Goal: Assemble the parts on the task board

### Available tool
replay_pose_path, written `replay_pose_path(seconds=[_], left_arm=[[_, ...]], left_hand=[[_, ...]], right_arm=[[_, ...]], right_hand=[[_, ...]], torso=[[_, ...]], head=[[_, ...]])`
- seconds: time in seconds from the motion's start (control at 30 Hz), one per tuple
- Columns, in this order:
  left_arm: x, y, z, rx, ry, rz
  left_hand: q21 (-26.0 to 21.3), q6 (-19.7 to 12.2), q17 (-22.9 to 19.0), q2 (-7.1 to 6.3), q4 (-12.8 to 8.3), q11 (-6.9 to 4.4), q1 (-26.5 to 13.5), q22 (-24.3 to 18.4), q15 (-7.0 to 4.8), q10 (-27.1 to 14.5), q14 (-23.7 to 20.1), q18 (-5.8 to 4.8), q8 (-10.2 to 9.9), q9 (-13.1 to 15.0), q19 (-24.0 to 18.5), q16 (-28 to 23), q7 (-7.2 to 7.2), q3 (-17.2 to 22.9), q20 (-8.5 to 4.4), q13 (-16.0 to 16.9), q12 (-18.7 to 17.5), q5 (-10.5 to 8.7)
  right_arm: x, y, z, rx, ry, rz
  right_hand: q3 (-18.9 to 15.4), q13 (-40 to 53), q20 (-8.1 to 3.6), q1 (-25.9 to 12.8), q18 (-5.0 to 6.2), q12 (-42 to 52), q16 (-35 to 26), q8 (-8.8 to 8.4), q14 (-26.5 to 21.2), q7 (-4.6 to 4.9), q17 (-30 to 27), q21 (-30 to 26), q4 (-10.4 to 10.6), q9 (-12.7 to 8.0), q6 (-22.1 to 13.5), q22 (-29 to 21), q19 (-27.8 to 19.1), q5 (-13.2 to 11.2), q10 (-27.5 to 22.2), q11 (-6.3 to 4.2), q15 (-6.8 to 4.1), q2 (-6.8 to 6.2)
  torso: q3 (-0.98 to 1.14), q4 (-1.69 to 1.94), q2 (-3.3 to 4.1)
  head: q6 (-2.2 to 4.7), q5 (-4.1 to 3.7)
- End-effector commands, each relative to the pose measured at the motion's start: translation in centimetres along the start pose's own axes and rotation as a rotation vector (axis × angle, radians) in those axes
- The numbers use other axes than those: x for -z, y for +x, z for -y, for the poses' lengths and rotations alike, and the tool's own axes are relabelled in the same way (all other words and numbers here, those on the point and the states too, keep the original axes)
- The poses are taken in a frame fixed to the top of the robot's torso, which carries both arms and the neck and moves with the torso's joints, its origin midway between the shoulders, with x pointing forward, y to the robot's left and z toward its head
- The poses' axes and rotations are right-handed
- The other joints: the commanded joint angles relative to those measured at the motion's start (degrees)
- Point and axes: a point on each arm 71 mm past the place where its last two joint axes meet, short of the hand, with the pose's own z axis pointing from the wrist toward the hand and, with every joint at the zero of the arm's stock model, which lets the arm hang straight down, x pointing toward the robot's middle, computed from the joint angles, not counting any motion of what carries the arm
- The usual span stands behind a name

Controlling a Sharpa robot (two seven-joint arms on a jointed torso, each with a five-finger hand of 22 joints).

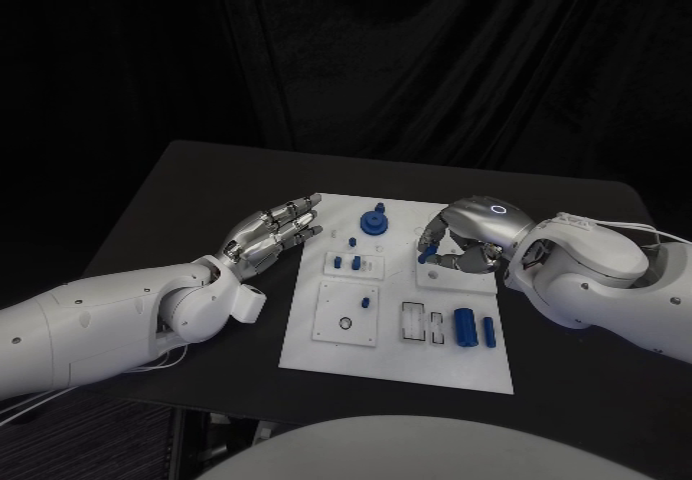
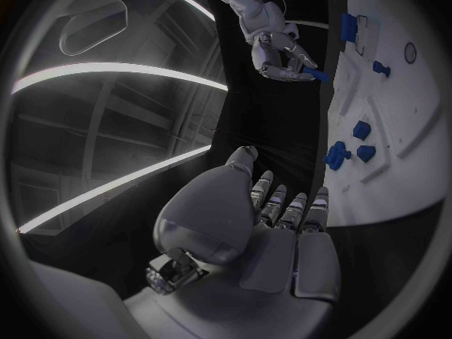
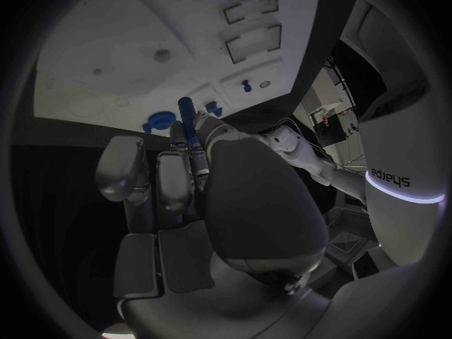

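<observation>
Left hand (image 1: 270, 236) hovers above the black counter (image 1: 159, 220) just beside the task board (image 1: 397, 355) at its 9 o'clock edge, fingers stretched out and slightly apart, grasping nothing; left wrist view confirms bare palm. On the board: blue gear-like part (image 1: 375, 221) near 12 o'clock, two small blue pegs (image 1: 346, 262) left of centre, one small peg (image 1: 366, 301) on a raised square plate, blue cylinder (image 1: 464, 326) and a thinner blue pin (image 1: 489, 331) at 4 o'clock. Right hand (image 1: 459, 238) hovers over the board's 2 o'clock corner, pinching a blue rod (image 3: 187, 114); head view shows just a blue tip, right wrist view shows it upright between the fingertips, above the board.
</observation>
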Motion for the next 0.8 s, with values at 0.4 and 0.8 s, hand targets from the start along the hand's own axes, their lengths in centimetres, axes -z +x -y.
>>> replay_pose_path(seconds=[0.4,0.8], left_arm=[[-0.4,0.6,-0.4,0.021,0.006,-0.02],[-0.3,0.6,-0.4,0.023,0.005,-0.02]], left_hand=[[-0.1,-0.2,0.0,0.33,-0.1,0.14,0.2,-0.1,0.16,0.1,-0.1,0.72,0.2,0.1,0.0,0.1,0.36,0.4,0.22,0.1,0.4,0.12],[-0.1,-0.2,0.0,0.35,-0.2,0.2,0.2,-0.1,0.08,0.0,-0.1,0.7,0.2,0.1,0.0,0.1,0.41,0.5,0.19,0.1,0.4,0.14]], right_arm=[[-2.4,1.5,-9.2,0.105,-0.273,-0.03],[-4.3,4.1,-13.1,0.203,-0.421,-0.026]], right_hand=[[0.5,0.1,-0.02,2.3,-0.94,-1.5,-0.3,-1.2,-0.1,0.39,0.1,-0.2,-2.3,3.8,-0.7,8.1,-0.3,-0.4,1.5,0.2,-0.1,-0.69],[0.7,0.3,-0.02,2.6,-0.99,-1.7,0.1,-1.52,0.2,0.42,0.7,0.1,-2.6,3.9,-0.9,8.1,-0.3,-0.7,2.0,0.16,-0.12,-0.85]], torso=[[-0.14,-0.04,-0.23],[0.01,-0.14,-0.09]], head=[[-0.01,4.36],[-0.01,4.84]])
